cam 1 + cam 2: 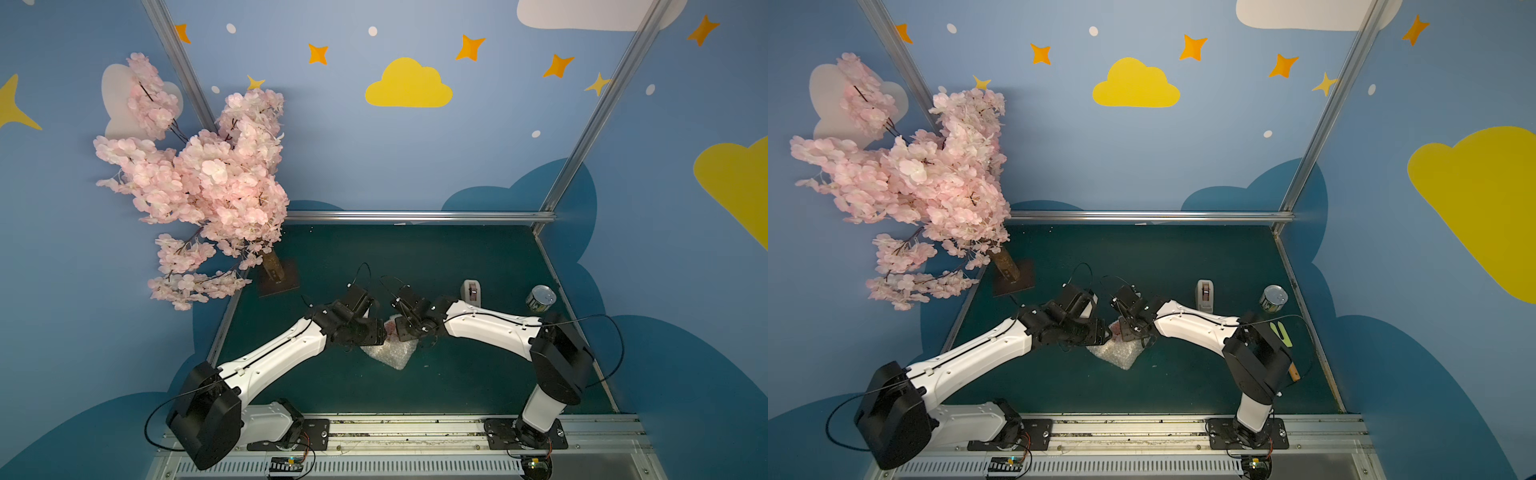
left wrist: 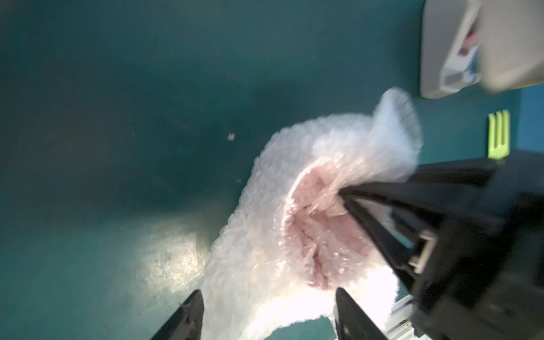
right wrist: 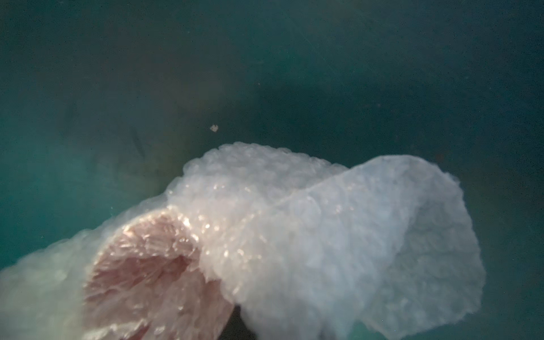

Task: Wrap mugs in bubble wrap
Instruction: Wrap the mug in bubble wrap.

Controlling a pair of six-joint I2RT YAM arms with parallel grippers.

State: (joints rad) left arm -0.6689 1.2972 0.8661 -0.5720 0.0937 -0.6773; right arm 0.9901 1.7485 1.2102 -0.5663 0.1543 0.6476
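The mug (image 2: 318,235) sits near the middle of the dark green table (image 1: 457,257), between the two wrists and almost wholly swathed in the bubble wrap (image 2: 265,220). Its glossy red inside shows only as a muted pink hollow through the film, round-rimmed and creased where the plastic is pushed into the mouth; in both top views it is a small pink patch (image 1: 390,328) (image 1: 1115,328) beside the black wrists. The white outer wall and the handle are hidden, so whether it stands or lies cannot be told.

The wrap is whitish and translucent, pebbled with small bubbles that catch bright glints; in the right wrist view it rolls over the mug (image 3: 141,265) in a thick rounded fold (image 3: 323,235), and one loose end curls open like a soft tube. In both top views a crumpled, pointed corner of it (image 1: 392,353) (image 1: 1121,355) spreads on the table toward the robot's base.

The left gripper (image 2: 268,291) has its two black tapered fingers well apart, with the sheet lying between them and not pinched. The right gripper (image 2: 343,192) has its slim black fingers brought together to a point, clamped on a gathered pleat of film at the rim of the mug's mouth.

Well apart on the robot's right stand a beige, slab-sided tape dispenser (image 1: 471,293) and a tilted silver tin can (image 1: 541,298) with a shiny lid; a flat lime-green pronged piece (image 2: 498,134) lies on the table there too. An artificial tree of pale pink blossom (image 1: 199,183) fills the far left corner.
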